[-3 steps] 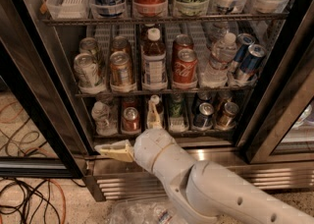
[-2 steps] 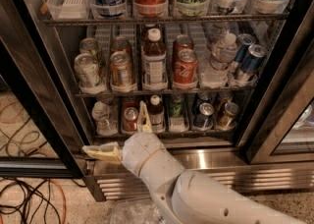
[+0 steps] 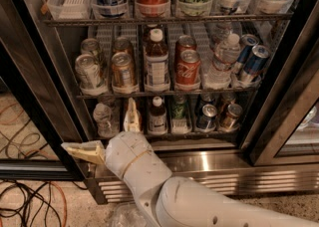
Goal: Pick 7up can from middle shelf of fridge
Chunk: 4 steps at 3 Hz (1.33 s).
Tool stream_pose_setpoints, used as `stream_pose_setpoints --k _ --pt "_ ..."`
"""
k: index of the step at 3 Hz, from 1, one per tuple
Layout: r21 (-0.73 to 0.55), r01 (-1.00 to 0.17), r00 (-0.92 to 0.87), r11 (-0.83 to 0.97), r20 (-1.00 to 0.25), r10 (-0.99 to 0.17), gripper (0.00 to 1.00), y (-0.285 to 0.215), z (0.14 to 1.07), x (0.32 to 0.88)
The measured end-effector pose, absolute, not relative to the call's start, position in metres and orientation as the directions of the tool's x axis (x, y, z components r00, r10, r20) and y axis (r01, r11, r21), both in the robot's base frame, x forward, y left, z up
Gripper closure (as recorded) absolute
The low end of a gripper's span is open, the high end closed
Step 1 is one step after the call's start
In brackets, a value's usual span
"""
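Note:
The 7up can [image 3: 88, 71] is pale green and white with a silver top. It stands at the left end of the middle shelf [image 3: 164, 92], a wire rack, with a second similar can [image 3: 92, 47] behind it. A copper-orange can [image 3: 122, 69] stands just right of it. My gripper [image 3: 98, 123] is open and empty, below the middle shelf and in front of the bottom rack's left part. One finger [image 3: 131, 116] points up and the other [image 3: 82, 151] points left. The gripper is apart from the 7up can, roughly one shelf lower.
On the middle shelf there are also a brown bottle [image 3: 157, 64], red Coca-Cola cans [image 3: 187, 67], a water bottle [image 3: 223, 61] and blue cans [image 3: 252, 60]. Taller cans fill the rack above. The fridge's steel louvred base [image 3: 234, 176] and black door frames [image 3: 289, 106] flank the opening. Cables [image 3: 30, 201] lie on the floor.
My arm and gripper have shifted left, from in front of the bottom rack's middle to its left part. The cans have not moved.

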State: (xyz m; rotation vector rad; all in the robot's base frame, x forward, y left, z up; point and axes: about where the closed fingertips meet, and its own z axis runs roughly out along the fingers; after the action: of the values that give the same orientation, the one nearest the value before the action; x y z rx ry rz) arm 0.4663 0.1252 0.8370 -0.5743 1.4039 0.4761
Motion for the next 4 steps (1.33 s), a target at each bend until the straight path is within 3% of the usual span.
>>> stream_pose_setpoints --k 4 --pt "-0.100 -0.685 0.125 0.722 -0.992 -0.019 0.00 0.127 0.816 0.511"
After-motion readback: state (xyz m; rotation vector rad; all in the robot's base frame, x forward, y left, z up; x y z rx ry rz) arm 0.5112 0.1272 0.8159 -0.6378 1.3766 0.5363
